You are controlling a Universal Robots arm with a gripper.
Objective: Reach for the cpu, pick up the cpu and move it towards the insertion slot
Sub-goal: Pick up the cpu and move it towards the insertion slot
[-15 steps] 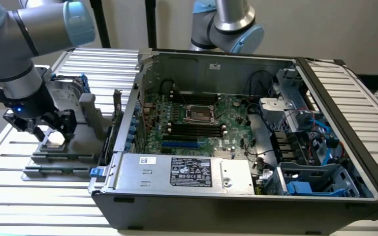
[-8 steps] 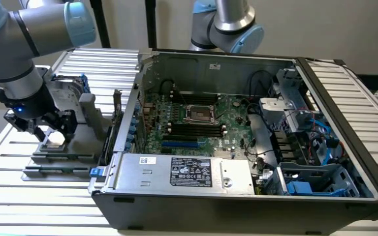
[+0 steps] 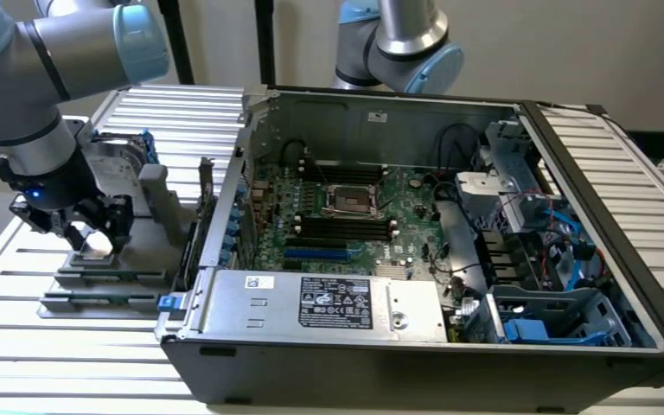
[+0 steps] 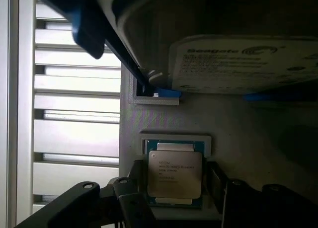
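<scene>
**While the gripper [image 3: 92, 233] straddles it, the cpu [image 4: 175, 173] lies seated; insertion slot [image 3: 349, 201] at 3 o'clock**

Where the gripper hangs over the grey holder [image 3: 101, 290] outside the open computer case [image 3: 424, 346], its fingers [image 4: 214, 181] are spread, one just beside each of two opposite edges of the cpu. No clamping is evident. The cpu lies flat in its recess directly beneath the gripper, silver printed face up. It is close to square, so no long axis is marked. The fingers' closing line runs parallel to its lines of print. On the exterior view, the insertion slot lies at about 3 o'clock from the gripper, well apart, inside the case.
</scene>
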